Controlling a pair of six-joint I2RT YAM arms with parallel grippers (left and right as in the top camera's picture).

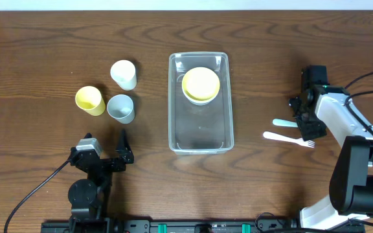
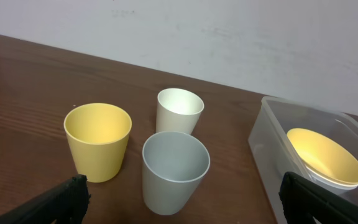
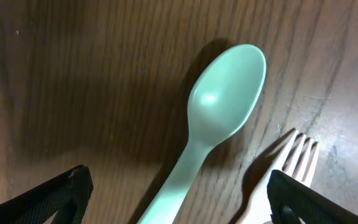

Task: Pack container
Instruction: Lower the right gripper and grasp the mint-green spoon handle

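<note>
The container (image 1: 199, 126) lies lengthwise at the centre of the tabletop (image 1: 44, 39), between the two arms. A yellow bowl (image 1: 201, 84) appears nested in a white one at its far end, which leaves the near half free for further items. The left claw (image 1: 105, 145), jaws apart and empty, faces three upright cups (image 1: 121, 108) grouped left of the container. The right claw (image 3: 179, 199), jaws apart, straddles the green spoon (image 3: 222, 106). A white fork (image 3: 300, 155) lies just beside it. Probable step: spoon pickup.
</note>
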